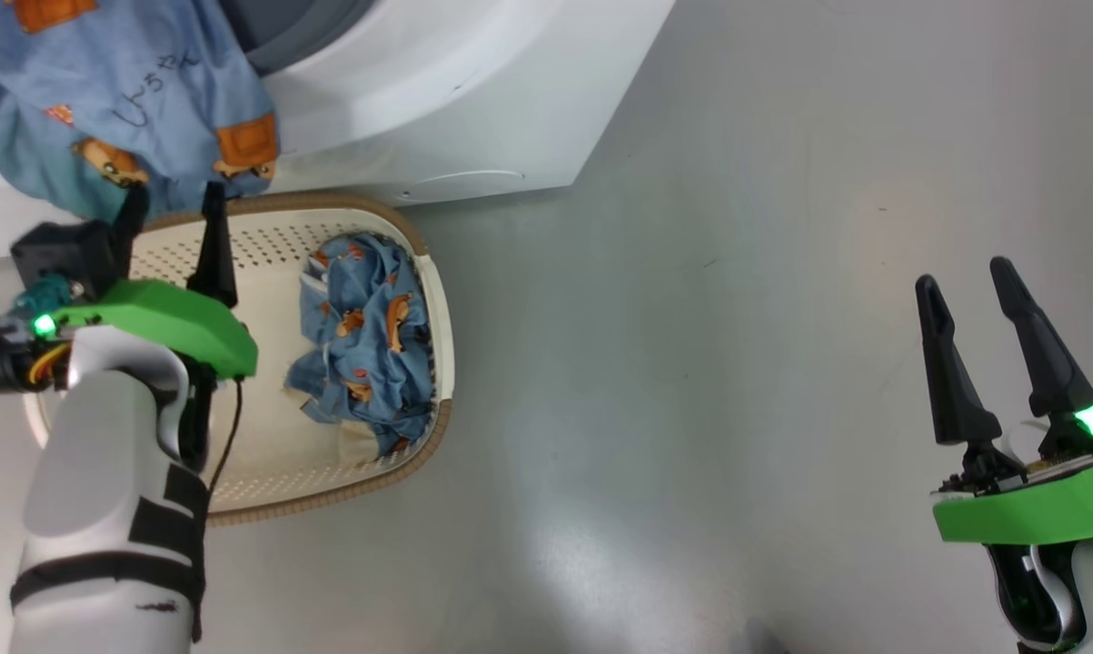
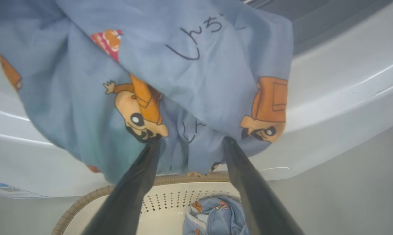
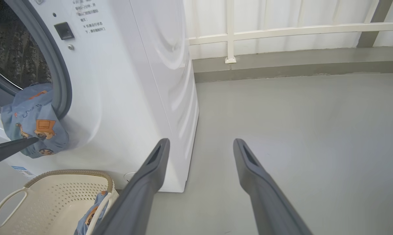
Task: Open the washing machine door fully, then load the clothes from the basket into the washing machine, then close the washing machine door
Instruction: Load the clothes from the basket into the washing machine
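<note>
Left gripper [image 1: 172, 204] stands between 9 and 10 o'clock in the head view, jaws spread wide and holding nothing. Its fingertips [image 2: 150, 148] reach the lower hem of a hanging garment [image 1: 119, 91]; whether they touch the cloth cannot be told. That garment, light blue with orange figures, drapes out of the washing machine [image 1: 437, 100] mouth over the grey gasket [image 3: 57, 75], at 10 o'clock in the head view. There its upper part is cut off by the frame edge, and in the right wrist view its reach into the drum [image 3: 10, 55] is hidden. The basket [image 1: 442, 363] sits on the floor [image 1: 691, 409] just before the machine at 9 o'clock, its left part hidden behind the left arm. A second garment [image 1: 364, 345] lies crumpled against the basket's right wall. Right gripper [image 1: 964, 277] hovers at 3 o'clock, well apart from the basket, jaws likewise wide and empty, its wrist cut off at the frame edge. The printed notice [image 3: 88, 19] on the machine front is too small to read.
</note>
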Motion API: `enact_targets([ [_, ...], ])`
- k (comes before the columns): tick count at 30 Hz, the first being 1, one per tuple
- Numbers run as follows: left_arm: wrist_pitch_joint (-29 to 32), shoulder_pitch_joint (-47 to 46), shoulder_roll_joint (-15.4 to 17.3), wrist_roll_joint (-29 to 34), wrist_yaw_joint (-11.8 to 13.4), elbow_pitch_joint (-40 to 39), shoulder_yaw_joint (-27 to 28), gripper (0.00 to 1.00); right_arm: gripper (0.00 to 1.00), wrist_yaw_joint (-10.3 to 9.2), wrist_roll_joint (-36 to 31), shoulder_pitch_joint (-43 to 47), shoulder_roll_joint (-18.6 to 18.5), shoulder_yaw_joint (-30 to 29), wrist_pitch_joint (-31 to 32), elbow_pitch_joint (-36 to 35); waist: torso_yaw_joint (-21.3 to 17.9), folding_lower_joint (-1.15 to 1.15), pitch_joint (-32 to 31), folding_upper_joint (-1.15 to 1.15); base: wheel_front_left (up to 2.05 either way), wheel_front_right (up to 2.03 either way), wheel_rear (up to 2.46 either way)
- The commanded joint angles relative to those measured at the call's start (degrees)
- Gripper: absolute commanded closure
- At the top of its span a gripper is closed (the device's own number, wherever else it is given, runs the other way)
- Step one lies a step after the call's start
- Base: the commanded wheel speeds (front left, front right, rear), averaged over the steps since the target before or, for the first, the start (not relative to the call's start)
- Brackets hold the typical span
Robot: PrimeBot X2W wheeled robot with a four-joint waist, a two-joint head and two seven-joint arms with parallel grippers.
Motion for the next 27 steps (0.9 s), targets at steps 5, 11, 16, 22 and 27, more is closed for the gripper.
enact_targets([
  [5,-0.2,-3.2,2.5,0.2,0.4,0.9,2.6,0.0,0.0,0.35,0.2,-0.4,-0.8,1.4,-0.3,-1.3,-1.0,0.0,0.6,0.0,0.0,0.0,0.0],
  [11,-0.2,-6.2,2.9,0.5,0.1,2.1,3.2,0.0,0.0,0.35,0.2,-0.9,-1.0,1.8,-0.3,-1.3,-1.3,0.0,1.2,0.0,0.0,0.0,0.0],
  [16,-0.2,-7.3,3.0,-0.1,-0.5,2.8,4.4,0.95,0.0,0.35,0.2,-1.3,-1.0,1.9,-0.3,-1.3,-1.5,0.0,1.2,0.0,0.0,0.0,0.0],
  [22,-0.2,-6.2,2.2,-0.8,-1.8,0.0,5.6,1.0,0.0,0.35,0.1,-1.0,-0.9,1.2,-0.3,-1.3,-0.9,0.0,1.0,0.0,0.0,0.0,0.0],
  [27,-0.2,-4.3,1.3,-1.5,-3.0,-4.5,6.6,1.0,0.0,0.35,-0.1,-1.0,-0.8,1.0,-0.3,-1.4,-0.1,0.0,0.6,0.0,0.0,0.0,0.0],
])
